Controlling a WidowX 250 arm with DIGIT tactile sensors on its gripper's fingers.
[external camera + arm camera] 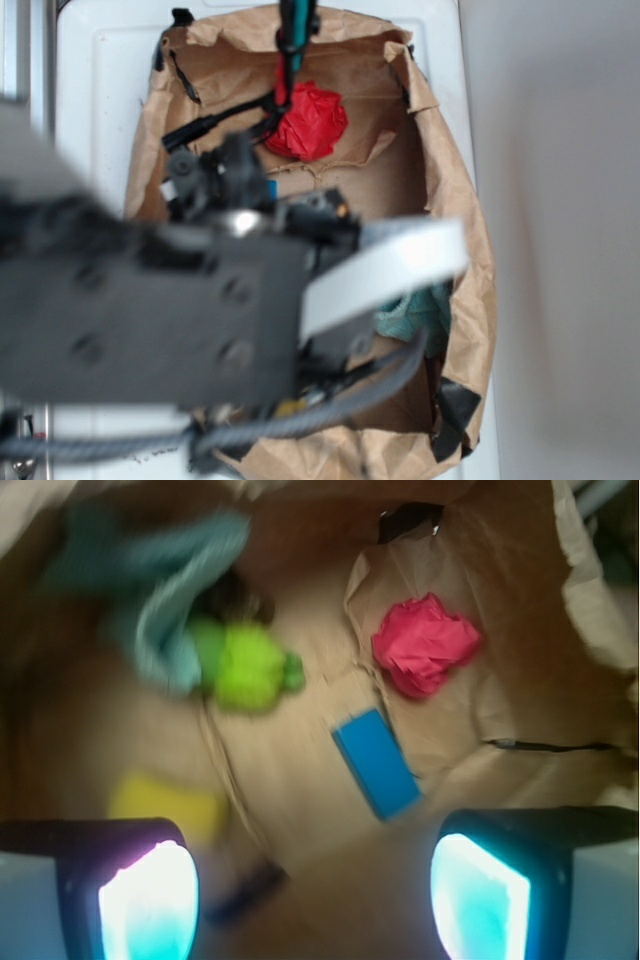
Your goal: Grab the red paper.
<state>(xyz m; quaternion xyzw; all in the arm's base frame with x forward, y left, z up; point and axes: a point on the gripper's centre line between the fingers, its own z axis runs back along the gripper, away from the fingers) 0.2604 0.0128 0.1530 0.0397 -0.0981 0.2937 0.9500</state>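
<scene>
Here, one red paper (425, 643) lies above and slightly right of one blue block (375, 761) inside one paper bag (500, 720); tool (315, 885) spread, empty.

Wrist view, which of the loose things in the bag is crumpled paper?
The red paper, upper right on the bag floor: creased and balled, unlike the flat blue block, the green toy and the teal cloth.

The arm (150, 310) fills the lower left of the exterior view, a dark blurred block with a white band and grey cables trailing beneath it. In the wrist view the tool (315, 890) points downward, its two fingers (148, 900) spread wide apart, glowing pale, with nothing held between them.
</scene>
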